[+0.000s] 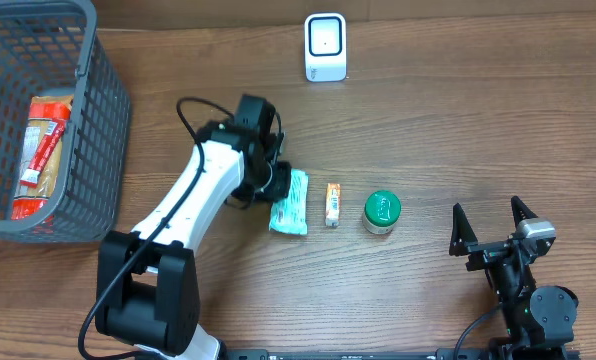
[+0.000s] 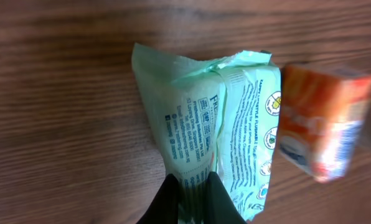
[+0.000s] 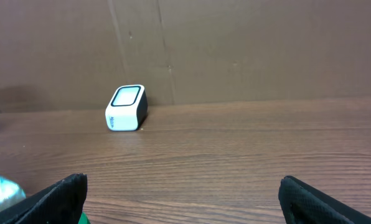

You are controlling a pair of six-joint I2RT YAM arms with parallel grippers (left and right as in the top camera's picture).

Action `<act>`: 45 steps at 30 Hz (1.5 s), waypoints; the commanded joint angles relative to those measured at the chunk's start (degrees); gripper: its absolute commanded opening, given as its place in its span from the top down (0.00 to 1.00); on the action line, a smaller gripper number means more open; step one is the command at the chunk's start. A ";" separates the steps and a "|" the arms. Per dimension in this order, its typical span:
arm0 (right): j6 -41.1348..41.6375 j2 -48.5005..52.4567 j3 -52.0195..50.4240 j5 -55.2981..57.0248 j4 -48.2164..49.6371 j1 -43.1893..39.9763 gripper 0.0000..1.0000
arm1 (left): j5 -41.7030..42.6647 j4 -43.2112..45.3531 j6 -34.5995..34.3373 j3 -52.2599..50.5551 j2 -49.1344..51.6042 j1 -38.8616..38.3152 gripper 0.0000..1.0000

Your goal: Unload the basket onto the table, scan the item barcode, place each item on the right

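Overhead view of one wooden table (image 1: 478, 110) with two robot arms. Upper left: one grey mesh basket (image 1: 108, 110), red and orange packets inside, count unclear. Top centre: one white barcode scanner (image 1: 325, 47), standing alone. Centre of the frame: three items in a row, left to right, each apart from the next: one pale green packet (image 1: 291, 203), one small orange box (image 1: 332, 204), one round green-lidded tub (image 1: 382, 211). Left gripper (image 1: 273, 185) at the packet's left edge, fingers pressed together, pinching a fold of the wrapper; seen close up in the left wrist view. Lower right: right gripper (image 1: 486, 215) spread wide, holding nothing, well apart from the tub.
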 commanded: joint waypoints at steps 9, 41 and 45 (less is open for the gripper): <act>-0.24 -0.46 -0.61 -0.13 0.20 -0.37 0.00 | 0.15 9.16 -4.94 -9.70 -0.24 -3.13 0.94; -0.24 -0.46 -0.61 -0.13 0.20 -0.37 0.00 | -0.33 15.65 -10.51 -9.70 -0.22 -6.40 0.92; -0.24 -0.46 -0.61 -0.13 0.20 -0.37 0.00 | -0.35 15.47 -10.82 -9.70 -0.22 -6.40 0.92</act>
